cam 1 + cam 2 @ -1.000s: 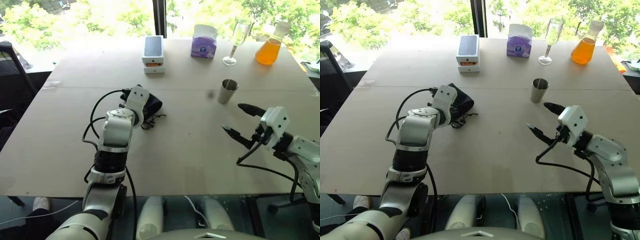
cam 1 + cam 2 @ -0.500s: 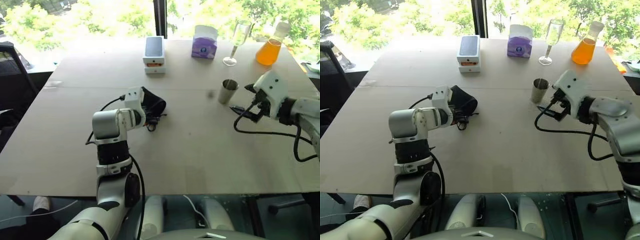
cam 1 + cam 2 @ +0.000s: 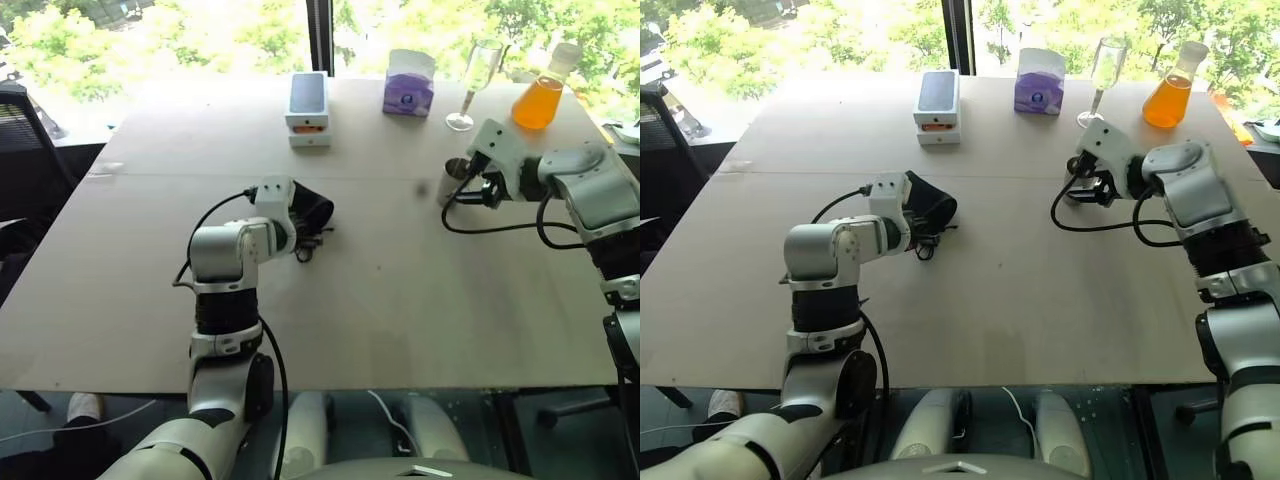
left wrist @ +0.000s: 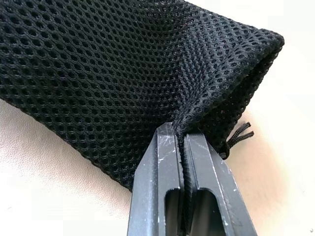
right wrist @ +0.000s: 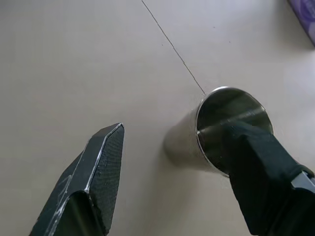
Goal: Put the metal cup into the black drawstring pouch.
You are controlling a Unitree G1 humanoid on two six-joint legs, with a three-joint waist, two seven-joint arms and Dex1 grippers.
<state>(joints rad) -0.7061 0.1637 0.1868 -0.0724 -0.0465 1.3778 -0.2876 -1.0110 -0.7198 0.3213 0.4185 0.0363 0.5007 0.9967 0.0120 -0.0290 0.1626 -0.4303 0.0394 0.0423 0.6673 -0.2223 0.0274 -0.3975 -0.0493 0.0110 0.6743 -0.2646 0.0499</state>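
The black drawstring pouch [image 3: 312,210] lies left of the table's middle, a black mesh bag [image 4: 123,64] with its cord end on the table beside it. My left gripper [image 4: 178,132] is shut on a fold of the mesh at the pouch's edge. The metal cup [image 5: 189,140] stands upright on the right side of the table [image 3: 452,180]. My right gripper [image 5: 174,132] is open at the cup. One finger [image 5: 256,167] lies over the cup's open mouth. The other finger [image 5: 101,167] stands clear of the wall, with table showing between them.
Along the far edge stand a white phone box [image 3: 307,107], a purple tissue box [image 3: 408,92], a tall stemmed glass [image 3: 478,80] and a flask of orange liquid [image 3: 540,95], the last two just behind the cup. A black chair [image 3: 20,150] stands at the left.
My right arm has swung forward from near the middle of the table to the cup, its jaws now astride the rim. The left wrist has rolled a little, still gripping the pouch.
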